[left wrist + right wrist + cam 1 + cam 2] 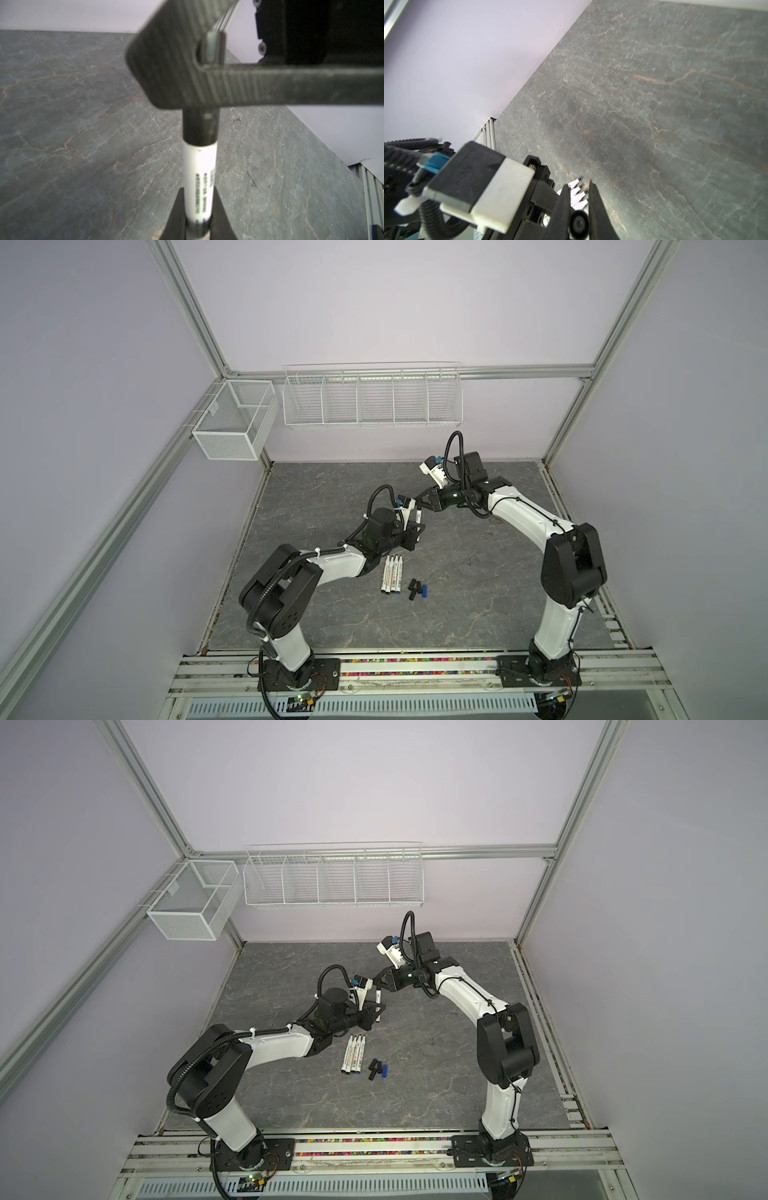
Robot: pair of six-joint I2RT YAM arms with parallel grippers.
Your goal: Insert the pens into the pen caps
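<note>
My left gripper (198, 199) is shut on the printed barrel of a white pen (199, 170) and holds it upright above the table, in both top views (419, 517) (378, 997). A black pen cap (200, 126) sits over the pen's upper end. My right gripper (579, 187) is shut on that cap (578, 224), and its fingers (176, 72) cover the cap's top. Both grippers meet mid-table (424, 508) (379, 988). Several more pens (392, 574) (355, 1054) lie side by side nearer the front. Black caps (414, 589) and a blue cap (424, 591) lie right of them.
The grey stone tabletop (478, 593) ends at lilac walls. A white mesh box (235, 418) and a white wire rack (372, 396) hang above the back edge. The arm bases stand on a rail (415, 668) at the front.
</note>
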